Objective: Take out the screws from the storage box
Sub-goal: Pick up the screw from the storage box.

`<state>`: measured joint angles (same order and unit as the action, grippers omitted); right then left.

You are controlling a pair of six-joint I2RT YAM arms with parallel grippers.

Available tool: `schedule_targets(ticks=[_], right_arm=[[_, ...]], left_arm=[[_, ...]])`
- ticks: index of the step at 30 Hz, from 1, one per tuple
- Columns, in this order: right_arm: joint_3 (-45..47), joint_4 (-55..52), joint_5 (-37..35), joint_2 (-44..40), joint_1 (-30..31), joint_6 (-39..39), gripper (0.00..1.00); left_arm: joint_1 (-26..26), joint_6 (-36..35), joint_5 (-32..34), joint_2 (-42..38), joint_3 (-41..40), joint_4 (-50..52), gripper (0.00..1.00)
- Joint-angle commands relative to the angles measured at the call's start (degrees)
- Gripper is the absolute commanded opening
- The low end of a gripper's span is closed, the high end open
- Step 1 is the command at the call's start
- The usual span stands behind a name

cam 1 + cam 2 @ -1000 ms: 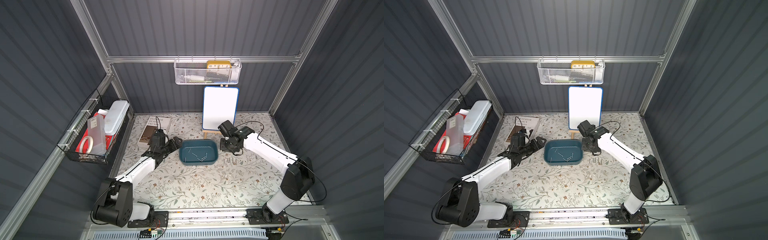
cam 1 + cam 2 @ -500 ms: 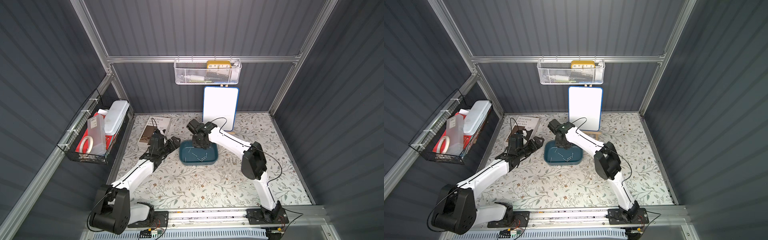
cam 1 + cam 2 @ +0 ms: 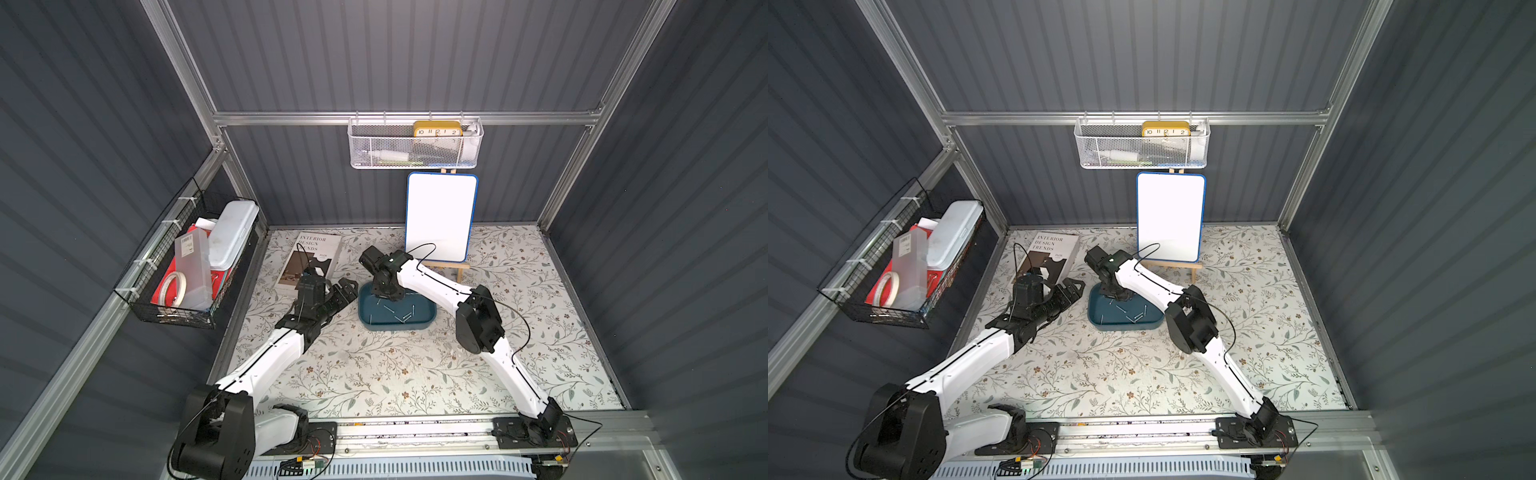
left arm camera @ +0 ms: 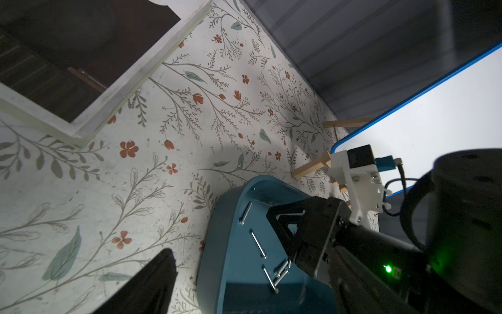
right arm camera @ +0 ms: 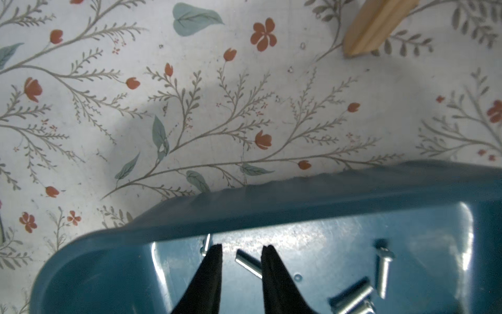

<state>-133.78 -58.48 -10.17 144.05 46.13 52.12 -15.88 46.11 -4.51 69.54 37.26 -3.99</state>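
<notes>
In the storage box [image 5: 298,195] — right tool [image 5: 240,248] parted over screws [image 5: 382,271].

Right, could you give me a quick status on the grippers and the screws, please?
Right gripper open, down in storage box, jaws straddling one screw. Left gripper open, beside the box. Another screw at the box wall crowds one finger.

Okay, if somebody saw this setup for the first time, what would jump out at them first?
The right gripper dipped into the teal storage box, its open jaws either side of one silvery screw. Next, the blank whiteboard on its easel at the back of the floral table, behind the box. The left gripper hovers open beside the box.
</notes>
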Motion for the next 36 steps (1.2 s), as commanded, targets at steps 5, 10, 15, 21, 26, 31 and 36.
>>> schedule_targets(ticks=[5,10,15,21,26,31,36], right_arm=[[-6.1,-1.6,-1.0,4.7,0.7,1.5,0.29],[-6.3,-1.3,-2.9,5.6,1.0,1.7,0.27],[-7.4,-1.2,-2.3,7.3,1.1,1.5,0.25],[-11.2,-3.0,-1.5,10.4,1.1,1.4,0.22],[-11.3,-3.9,-1.5,11.0,1.1,0.9,0.13],[-11.7,-7.1,-0.7,11.7,1.2,-0.1,0.1],[-11.6,-11.2,-2.0,11.4,1.4,-2.3,0.06]], left_arm=[[-0.1,1.5,1.2,-2.2,-1.1,1.0,0.92],[-0.1,1.9,1.9,-3.1,-1.1,1.4,0.91],[-0.1,2.3,2.4,-3.8,-1.6,1.6,0.92],[-0.1,3.3,3.2,-5.3,-2.1,2.1,0.92],[-0.1,3.7,4.4,-5.3,-1.5,3.3,0.92],[-0.1,4.0,5.1,-5.7,-1.0,3.9,0.92],[-0.1,4.9,5.5,-6.4,-1.8,3.8,0.92]])
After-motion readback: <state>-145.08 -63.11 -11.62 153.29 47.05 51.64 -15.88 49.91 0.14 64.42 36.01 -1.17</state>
